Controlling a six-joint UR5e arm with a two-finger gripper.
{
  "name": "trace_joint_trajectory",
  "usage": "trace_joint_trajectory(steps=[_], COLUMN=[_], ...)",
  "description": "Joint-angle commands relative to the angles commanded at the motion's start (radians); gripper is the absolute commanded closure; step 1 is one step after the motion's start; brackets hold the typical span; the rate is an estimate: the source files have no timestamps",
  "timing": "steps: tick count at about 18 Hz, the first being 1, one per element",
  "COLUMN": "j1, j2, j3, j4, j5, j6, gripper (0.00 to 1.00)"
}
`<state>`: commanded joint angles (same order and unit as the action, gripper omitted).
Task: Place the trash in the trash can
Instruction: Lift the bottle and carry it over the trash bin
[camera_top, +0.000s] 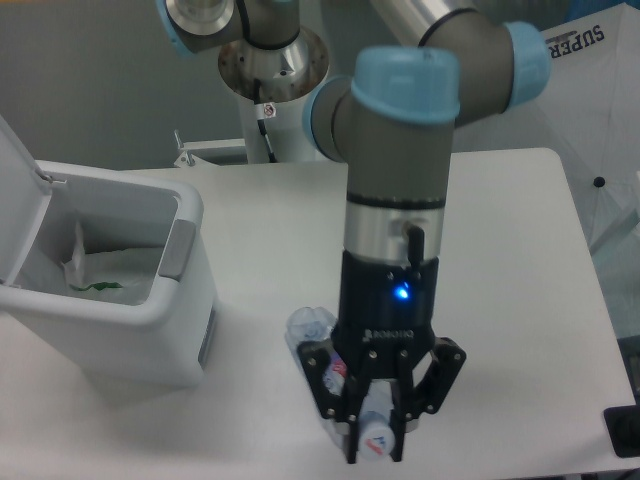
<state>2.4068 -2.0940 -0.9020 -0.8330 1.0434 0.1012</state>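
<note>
The clear crushed bottle (312, 326) is held up above the white table (500, 300), to the right of the trash can. Its pink-red label shows under the gripper body. My gripper (377, 448) points down at a slant, and the fingers (354, 440) are closed in on the bottle's near end. The bottle is clear of the table. The white trash can (190, 330) stands at the left with its lid (15, 200) open. The crinkly white packet (82, 262) with the green bit lies inside on the liner.
The grey latch tab (178, 250) faces the bottle side of the bin. The arm's base (270, 70) stands at the back of the table. A dark object (625, 430) sits off the table's right front corner.
</note>
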Motion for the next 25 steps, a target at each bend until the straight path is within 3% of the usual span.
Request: trace_joint_trajectory(steps=[6, 8, 12, 20, 25], j1=[-0.005, -0.020, -0.086, -0.143, -0.155], j2=[0.043, 0.066, 0.118, 0.204, 0.216], j3=[-0.005, -0.023, -0.109, -0.261, -0.336], j4=[0.000, 0.000, 0.002, 0.003, 0.009], j5=[-0.215, -0.239, -0.273, -0.309, -0.309], j6=[0.000, 0.000, 0.044, 0.086, 0.110], gripper=[0.87, 0.87, 0.87, 0.87, 0.87])
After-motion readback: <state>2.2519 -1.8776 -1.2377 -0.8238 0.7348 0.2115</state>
